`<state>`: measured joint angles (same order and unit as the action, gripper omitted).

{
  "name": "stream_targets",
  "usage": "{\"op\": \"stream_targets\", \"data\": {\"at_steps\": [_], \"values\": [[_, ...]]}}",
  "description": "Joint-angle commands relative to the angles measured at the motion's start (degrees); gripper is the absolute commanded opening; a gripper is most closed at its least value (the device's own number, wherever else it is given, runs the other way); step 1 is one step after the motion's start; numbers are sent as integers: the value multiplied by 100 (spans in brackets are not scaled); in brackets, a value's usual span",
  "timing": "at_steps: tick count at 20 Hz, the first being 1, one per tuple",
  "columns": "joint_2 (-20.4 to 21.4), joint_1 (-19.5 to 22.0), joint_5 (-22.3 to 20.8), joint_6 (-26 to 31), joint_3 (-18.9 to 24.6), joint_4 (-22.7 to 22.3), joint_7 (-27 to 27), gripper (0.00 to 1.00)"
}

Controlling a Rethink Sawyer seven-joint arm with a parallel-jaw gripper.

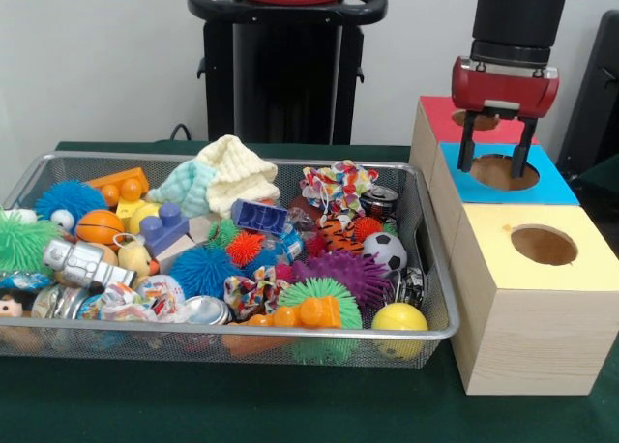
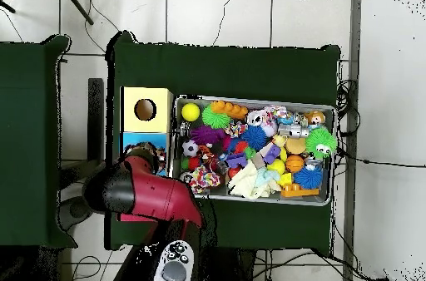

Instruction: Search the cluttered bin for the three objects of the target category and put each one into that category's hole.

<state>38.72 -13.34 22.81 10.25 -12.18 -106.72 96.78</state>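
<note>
You see the red and black gripper (image 1: 496, 160) hanging just above the round hole of the blue-topped wooden box (image 1: 556, 185); its two dark fingers (image 1: 466, 149) stand apart and hold nothing. This box is the middle one of three wooden boxes in a row at the side of the green table (image 1: 193, 404): the red-topped wooden box (image 1: 437, 119) is behind it and the yellow-topped wooden box (image 1: 527, 308) with its own round hole is in front of it. Just beside the boxes stands the silver wire mesh bin (image 1: 432, 269), full of mixed toys. In the bin's front corner near the yellow-topped box lies a plain yellow ball (image 1: 399, 317), and a small black and white soccer ball (image 1: 390, 251) lies a little behind it. A small orange basketball (image 1: 99, 226) rests near the opposite end of the bin, beside a blue spiky rubber ball (image 1: 68, 199). A folded cream and mint knitted cloth (image 1: 222, 177) lies at the bin's back edge. In the overhead view the red arm (image 2: 154, 194) covers the red-topped box and part of the blue one.
</note>
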Motion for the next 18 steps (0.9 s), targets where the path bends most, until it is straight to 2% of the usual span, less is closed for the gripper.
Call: {"op": "stream_targets", "data": {"at_steps": [1, 11, 18], "values": [[97, 755, -202, 1036, 152, 590, 463, 100], [380, 1814, -554, 1025, 960, 285, -105, 100], [116, 2765, -1089, 207, 1781, -56, -211, 100]]}}
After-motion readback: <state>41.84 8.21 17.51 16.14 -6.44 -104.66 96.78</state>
